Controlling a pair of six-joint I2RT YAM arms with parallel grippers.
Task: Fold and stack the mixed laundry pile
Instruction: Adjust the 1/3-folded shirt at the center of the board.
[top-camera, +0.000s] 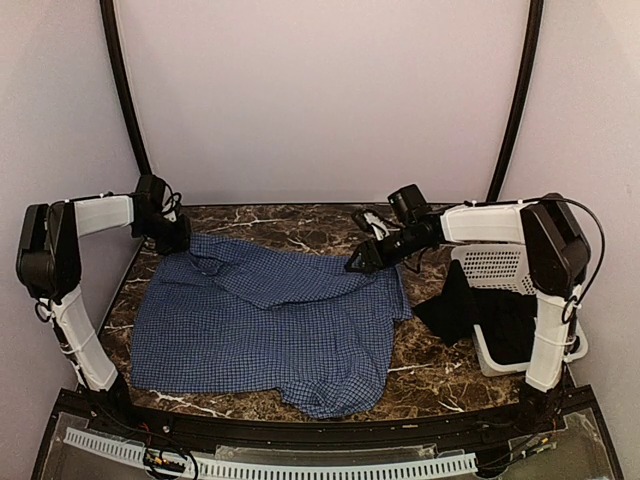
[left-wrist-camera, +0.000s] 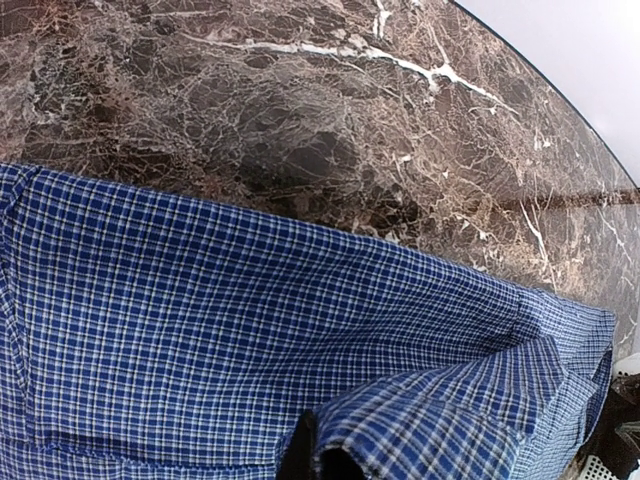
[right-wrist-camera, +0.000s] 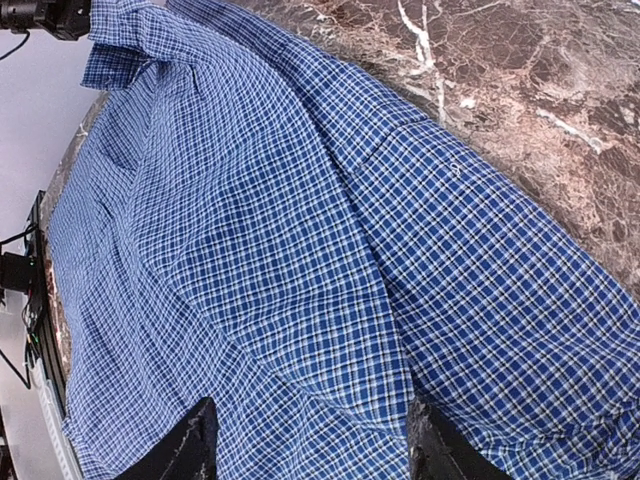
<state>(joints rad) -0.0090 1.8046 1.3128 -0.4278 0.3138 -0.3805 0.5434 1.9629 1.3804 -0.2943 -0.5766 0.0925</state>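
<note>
Here, 1 checked shirt (top-camera: 270, 320), 1 black garment (top-camera: 468, 312); left end effector (top-camera: 182, 245) clamps the shirt, right end effector (top-camera: 359, 264) jaws apart.

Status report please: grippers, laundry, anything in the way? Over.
Left gripper shut on far corner of blue-and-white checked shirt. Right gripper open over it. Black cloth garment hangs from white perforated basket. Nothing blocking.

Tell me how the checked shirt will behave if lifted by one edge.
Probably floppy: the shirt lies flat with soft folds and wrinkles, so it should drape and sag from whichever point is lifted. It is likely light, being thin cloth. If pushed, it would probably bunch up rather than slide across the table.
</note>
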